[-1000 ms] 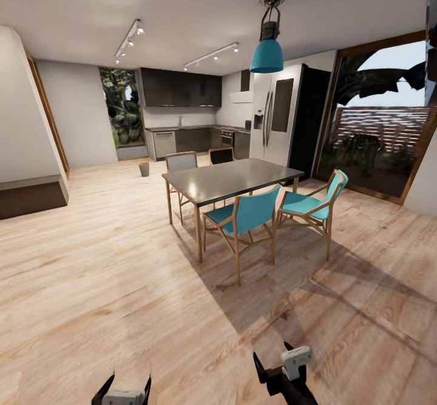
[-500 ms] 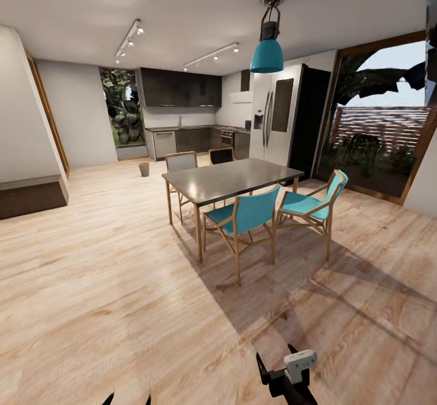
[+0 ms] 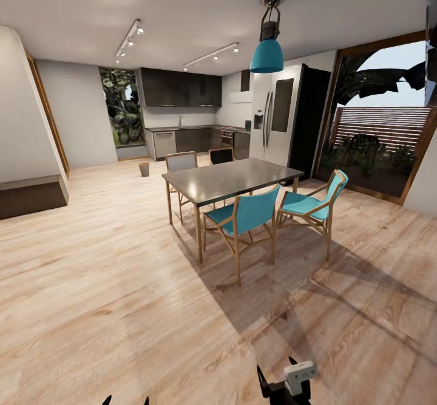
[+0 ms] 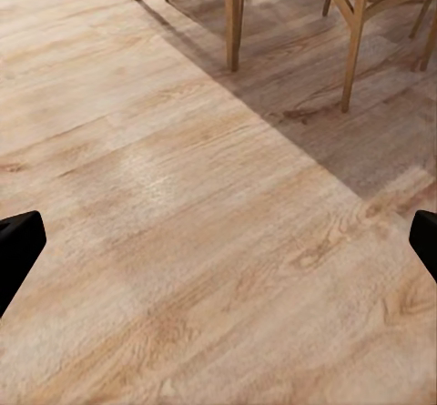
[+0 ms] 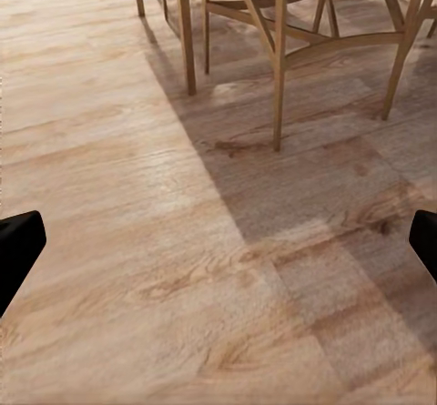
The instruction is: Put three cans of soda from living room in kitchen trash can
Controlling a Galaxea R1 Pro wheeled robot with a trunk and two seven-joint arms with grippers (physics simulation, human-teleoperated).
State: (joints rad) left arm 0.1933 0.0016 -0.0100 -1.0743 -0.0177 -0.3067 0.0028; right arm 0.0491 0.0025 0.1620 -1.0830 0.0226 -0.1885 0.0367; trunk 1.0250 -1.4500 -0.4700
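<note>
The trash can point(image 3: 144, 169) is a small dark bin standing on the wood floor far ahead, in front of the kitchen's dark cabinets point(image 3: 180, 141). The steel fridge point(image 3: 274, 115) rises to their right. No soda can is in view. At the head view's bottom edge, just the two tips of my left gripper point(image 3: 125, 401) poke up. My right gripper point(image 3: 277, 373) sits low at the bottom right. In the wrist views, the left gripper point(image 4: 218, 246) and the right gripper point(image 5: 218, 246) each stand open over bare floor, with nothing between the fingers.
A dark dining table point(image 3: 230, 178) with teal chairs point(image 3: 246, 215) stands ahead to the right, under a teal pendant lamp point(image 3: 267, 56). Open wood floor runs along its left towards the kitchen. A low dark bench point(image 3: 31, 197) lies at the left wall, and glass doors point(image 3: 379, 119) at the right.
Both grippers have sunk lower in the head view; the left one now shows just its fingertips at the bottom edge. The room itself has not shifted.
</note>
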